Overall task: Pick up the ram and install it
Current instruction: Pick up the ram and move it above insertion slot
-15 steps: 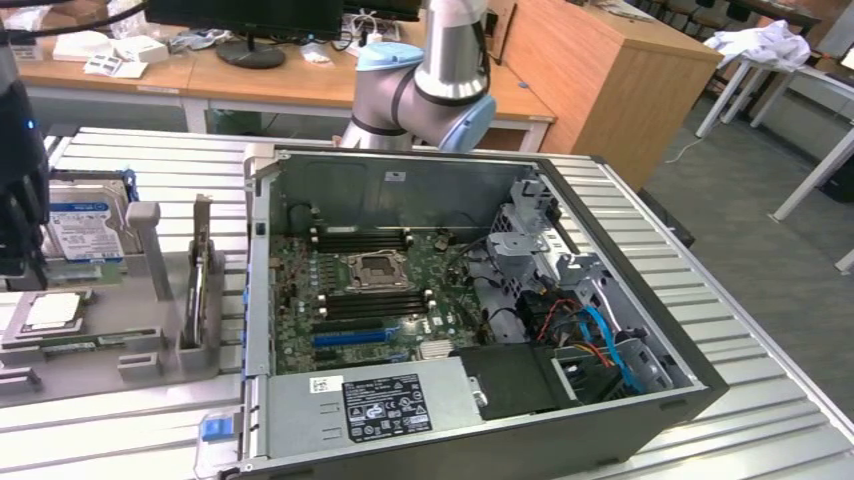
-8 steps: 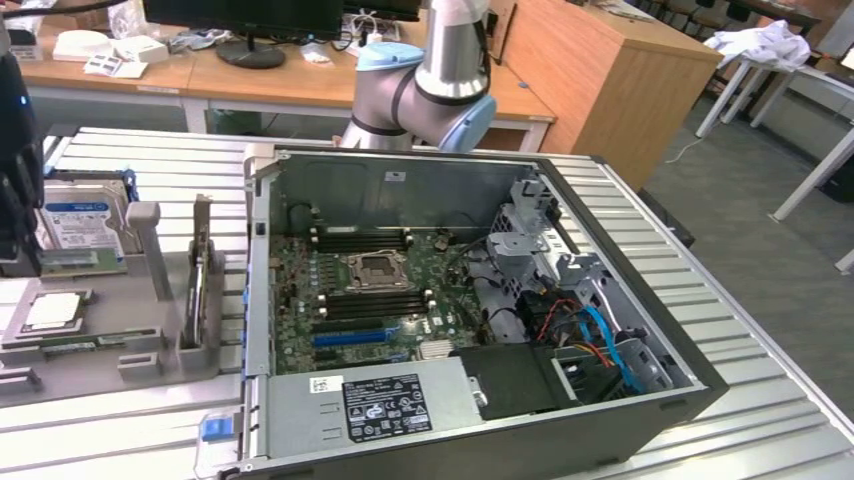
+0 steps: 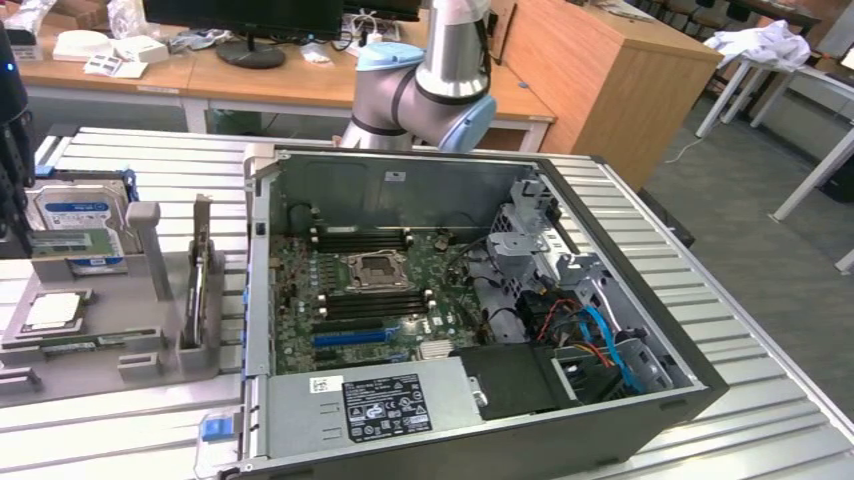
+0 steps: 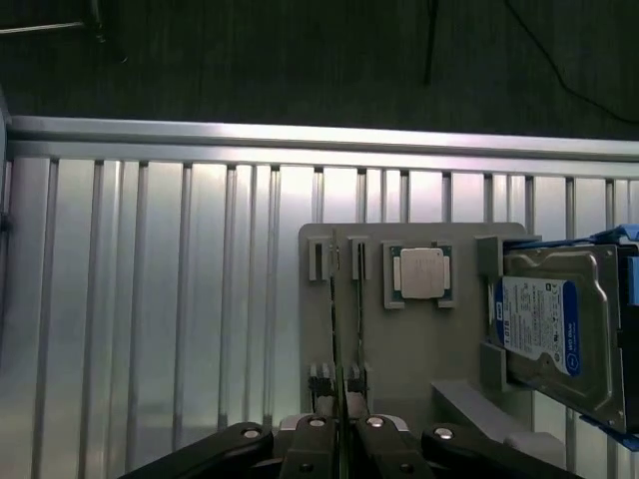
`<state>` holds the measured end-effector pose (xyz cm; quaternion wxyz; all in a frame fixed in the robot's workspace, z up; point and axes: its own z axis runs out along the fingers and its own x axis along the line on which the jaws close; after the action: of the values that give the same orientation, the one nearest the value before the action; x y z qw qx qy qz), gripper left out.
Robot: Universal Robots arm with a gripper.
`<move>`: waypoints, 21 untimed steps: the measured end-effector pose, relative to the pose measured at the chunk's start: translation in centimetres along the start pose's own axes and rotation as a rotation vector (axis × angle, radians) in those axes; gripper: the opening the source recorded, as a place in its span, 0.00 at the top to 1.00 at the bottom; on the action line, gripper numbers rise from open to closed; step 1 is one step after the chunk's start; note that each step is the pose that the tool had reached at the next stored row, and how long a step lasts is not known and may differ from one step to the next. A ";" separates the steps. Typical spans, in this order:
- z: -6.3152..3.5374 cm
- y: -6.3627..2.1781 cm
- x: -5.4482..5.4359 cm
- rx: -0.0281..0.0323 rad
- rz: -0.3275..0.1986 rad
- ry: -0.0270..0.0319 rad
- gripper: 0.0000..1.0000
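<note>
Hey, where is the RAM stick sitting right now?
The ram is held in the gripper above the gray holder on the exterior view's left, in front of the hard drive.

nothing here reads clearly. the hard drive [image 4: 574,299], just off to one side of the gripper [image 4: 342,439], wears a blue-and-white label [image 4: 534,324] whose print is too small to make out. farther from the gripper, the computer's power supply [image 3: 294,425] carries a black label [image 3: 383,407] with white print and a white sticker [image 3: 328,384], both illegible.
</note>
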<state>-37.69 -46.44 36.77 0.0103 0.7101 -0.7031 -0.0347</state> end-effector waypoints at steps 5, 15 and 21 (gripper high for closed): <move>-0.03 -0.21 0.0 -0.0002 0.000 0.0002 0.86; -0.14 -2.08 0.0 -0.0001 0.000 0.0002 0.86; -0.23 -3.38 0.0 -0.0001 0.000 0.0001 0.86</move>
<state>-34.30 -46.44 36.78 0.0104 0.7102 -0.7031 -0.0347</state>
